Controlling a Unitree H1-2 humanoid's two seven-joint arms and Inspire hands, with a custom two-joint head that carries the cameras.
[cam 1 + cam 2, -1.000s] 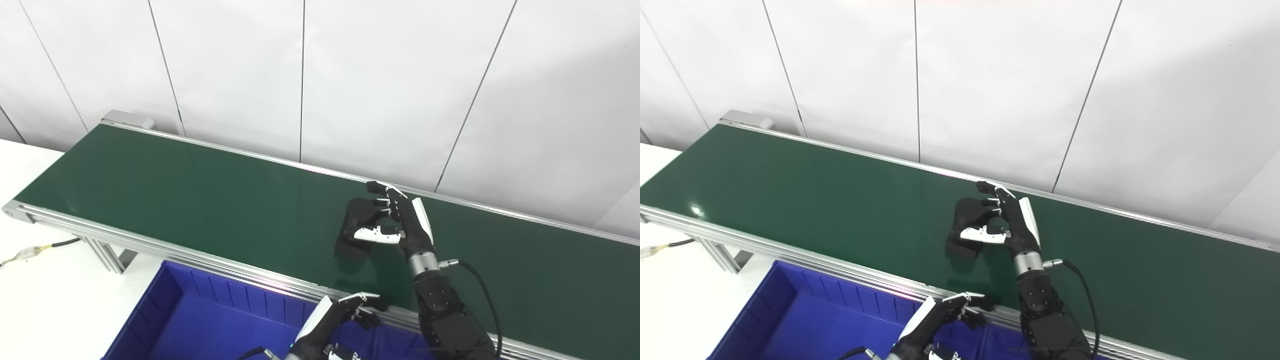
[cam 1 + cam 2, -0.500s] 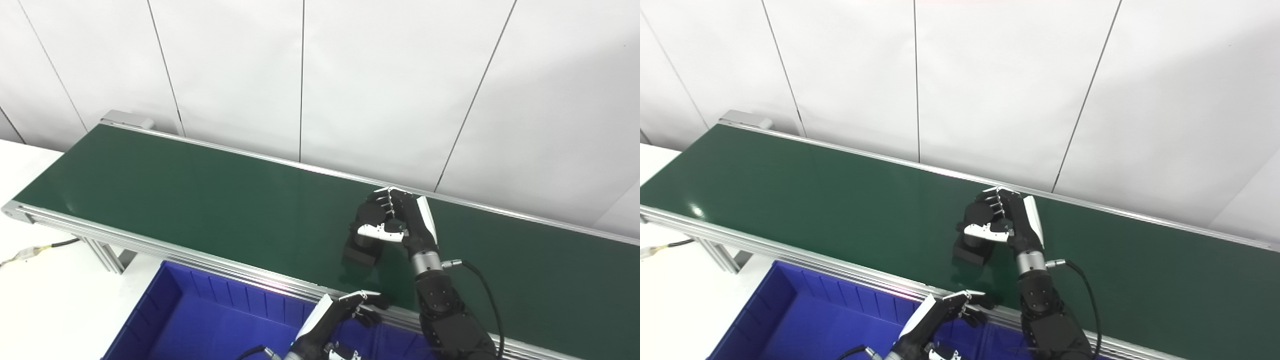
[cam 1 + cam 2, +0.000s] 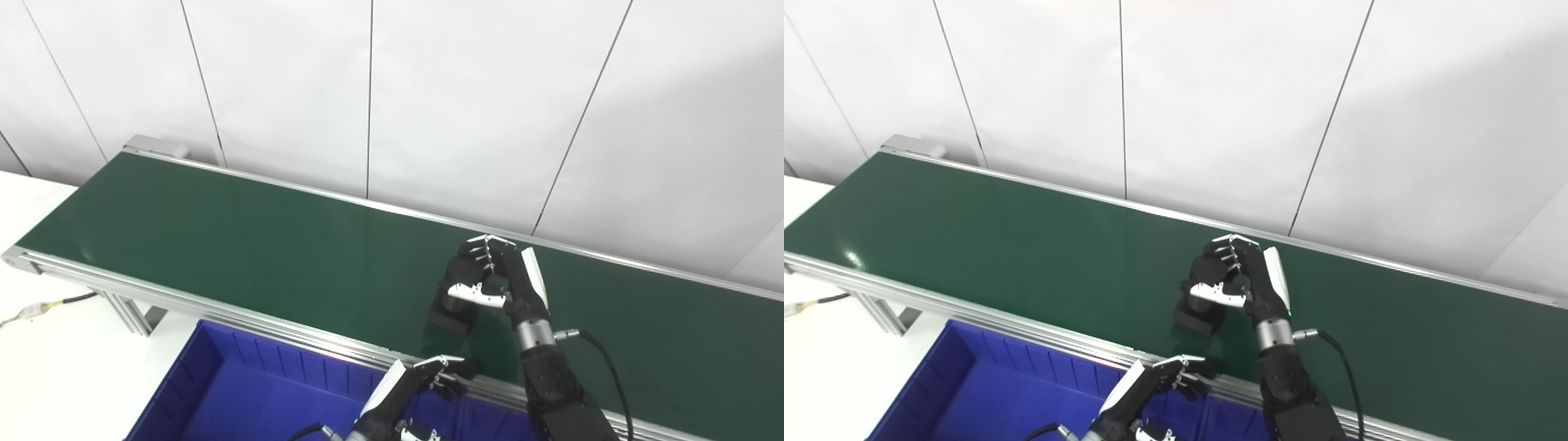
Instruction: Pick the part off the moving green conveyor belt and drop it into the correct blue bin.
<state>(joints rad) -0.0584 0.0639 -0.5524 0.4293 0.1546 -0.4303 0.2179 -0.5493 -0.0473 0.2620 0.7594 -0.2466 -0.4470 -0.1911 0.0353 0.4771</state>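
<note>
A black part [image 3: 454, 307] is in my right hand [image 3: 493, 278] over the green conveyor belt [image 3: 245, 245], near its middle. My right hand's fingers and thumb are closed around the part's upper end; its lower end hangs just above the belt. The part also shows in the right eye view [image 3: 1202, 309]. My left hand [image 3: 422, 380] hovers low at the belt's front rail, fingers loosely curled and holding nothing, over the blue bin [image 3: 257, 392].
The belt's aluminium front rail [image 3: 184, 300] runs between the belt and the bin. A white table [image 3: 55, 367] with a cable [image 3: 43, 304] lies at the left. A white panelled wall stands behind the belt.
My right hand has closed its fingers on the black part and has shifted a little right and toward me with it. The left hand has stayed put.
</note>
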